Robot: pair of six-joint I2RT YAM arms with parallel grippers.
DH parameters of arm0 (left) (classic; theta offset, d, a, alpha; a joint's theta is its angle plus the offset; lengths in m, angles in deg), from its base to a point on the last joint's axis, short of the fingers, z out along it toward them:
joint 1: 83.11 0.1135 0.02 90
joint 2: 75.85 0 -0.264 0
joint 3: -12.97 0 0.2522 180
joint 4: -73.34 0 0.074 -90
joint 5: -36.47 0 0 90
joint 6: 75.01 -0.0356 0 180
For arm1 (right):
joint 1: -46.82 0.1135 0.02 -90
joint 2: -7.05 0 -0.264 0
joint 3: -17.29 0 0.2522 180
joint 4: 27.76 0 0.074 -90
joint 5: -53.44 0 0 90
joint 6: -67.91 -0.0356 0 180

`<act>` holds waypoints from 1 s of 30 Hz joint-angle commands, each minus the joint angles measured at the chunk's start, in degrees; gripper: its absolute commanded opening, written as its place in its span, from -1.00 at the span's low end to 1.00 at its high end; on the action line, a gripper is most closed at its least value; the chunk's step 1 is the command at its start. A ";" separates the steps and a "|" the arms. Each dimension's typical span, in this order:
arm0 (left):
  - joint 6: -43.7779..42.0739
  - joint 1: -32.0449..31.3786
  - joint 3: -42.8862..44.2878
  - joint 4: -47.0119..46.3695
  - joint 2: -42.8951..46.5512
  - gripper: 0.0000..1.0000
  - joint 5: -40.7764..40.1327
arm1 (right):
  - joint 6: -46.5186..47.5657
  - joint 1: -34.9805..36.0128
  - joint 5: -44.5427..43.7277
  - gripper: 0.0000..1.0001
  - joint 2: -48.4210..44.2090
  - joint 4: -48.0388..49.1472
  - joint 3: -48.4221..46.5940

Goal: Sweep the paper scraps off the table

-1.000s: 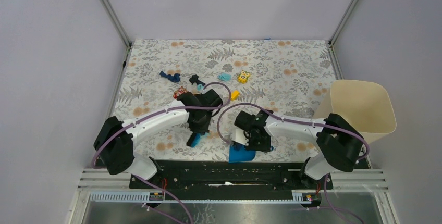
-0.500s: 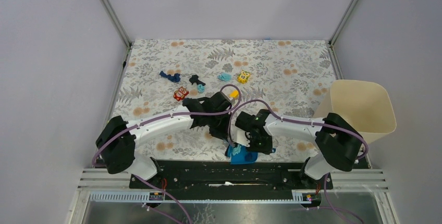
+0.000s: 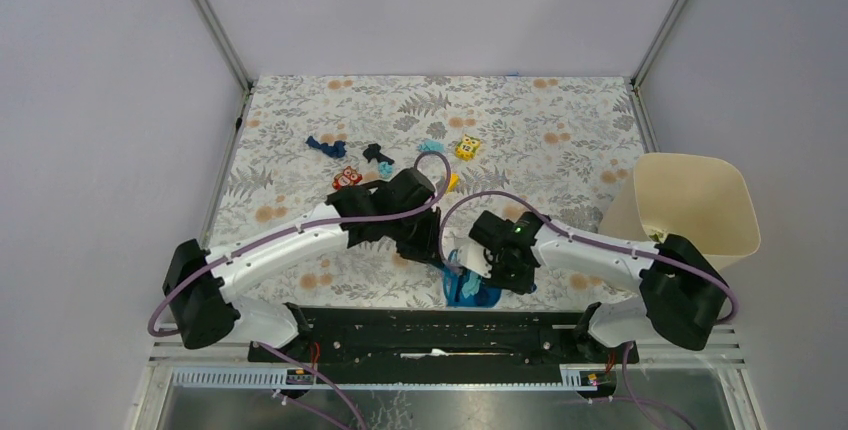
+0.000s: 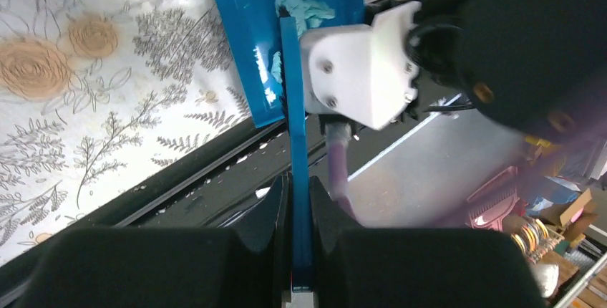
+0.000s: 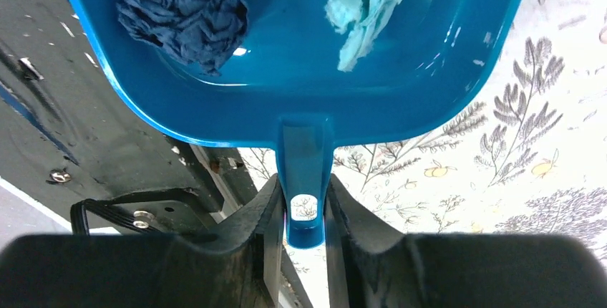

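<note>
Wrinkly cyan, navy paper scraps [image 5: 182, 18]

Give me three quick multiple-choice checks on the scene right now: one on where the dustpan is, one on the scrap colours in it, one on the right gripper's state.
1. Where on the table is the dustpan?
A. far edge
B. near edge
C. left edge

2. What colours are the paper scraps in the dustpan?
A. red and yellow
B. green only
C. dark blue and light cyan

3. The right gripper is:
A. shut on the dustpan handle
B. open and empty
C. shut on a scrap

Answers:
1. B, the top view shows it overhanging the table's near rim.
2. C, the right wrist view shows a dark blue wad beside light cyan ones.
3. A, its fingers pinch the handle from both sides.
</note>
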 commanded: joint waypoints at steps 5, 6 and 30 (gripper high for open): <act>-6.82 0.05 15.73 8.00 2.64 -1.00 -9.52 | 1.72 -9.63 -0.19 -1.00 -9.60 -3.31 2.96; -8.26 0.88 17.03 9.56 1.64 -1.00 -10.79 | 2.08 -10.30 -0.50 -1.00 -10.47 -3.89 3.08; -20.47 9.43 25.05 7.96 -27.56 -1.00 -1.99 | -1.64 -13.50 -13.02 -1.00 1.20 -4.96 -4.26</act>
